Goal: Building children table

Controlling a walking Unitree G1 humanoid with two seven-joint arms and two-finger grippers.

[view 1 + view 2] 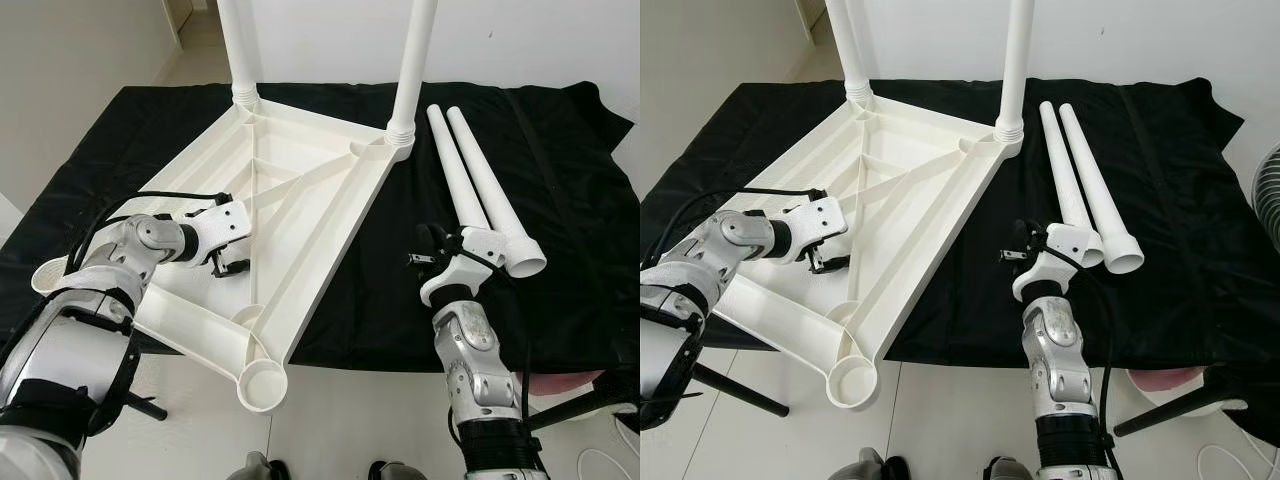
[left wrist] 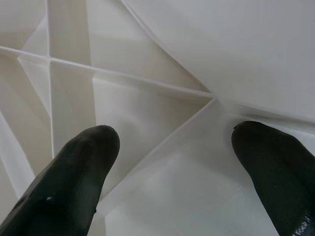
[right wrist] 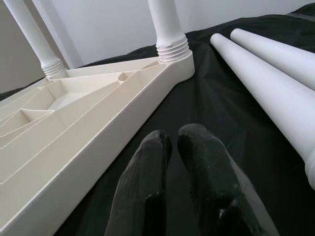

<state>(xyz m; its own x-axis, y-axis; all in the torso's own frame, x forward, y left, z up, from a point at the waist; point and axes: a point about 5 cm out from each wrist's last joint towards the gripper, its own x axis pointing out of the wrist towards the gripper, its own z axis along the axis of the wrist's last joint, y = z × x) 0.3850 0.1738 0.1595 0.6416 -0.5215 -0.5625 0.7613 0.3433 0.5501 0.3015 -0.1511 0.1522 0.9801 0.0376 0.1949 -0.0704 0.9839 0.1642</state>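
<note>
Both screwed-in legs (image 1: 412, 60) rise from the upturned tabletop (image 1: 300, 190) and are cut off by the picture's upper edge. The tabletop's near-left corner (image 1: 48, 275) lies partly behind the left arm. Right of the tabletop, the right hand (image 1: 425, 258) covers part of the nearer loose leg's (image 1: 462, 185) wide end.

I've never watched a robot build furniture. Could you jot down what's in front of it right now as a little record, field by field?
Work surface: black cloth
Tabletop: white, upside down, ribbed underside up
Legs fitted: two, upright in the far corners
Legs loose: two, lying side by side on the cloth
Empty socket: near corner
Left gripper: open, over the tabletop's ribs
Right gripper: shut, empty, above the cloth beside the loose legs
</note>
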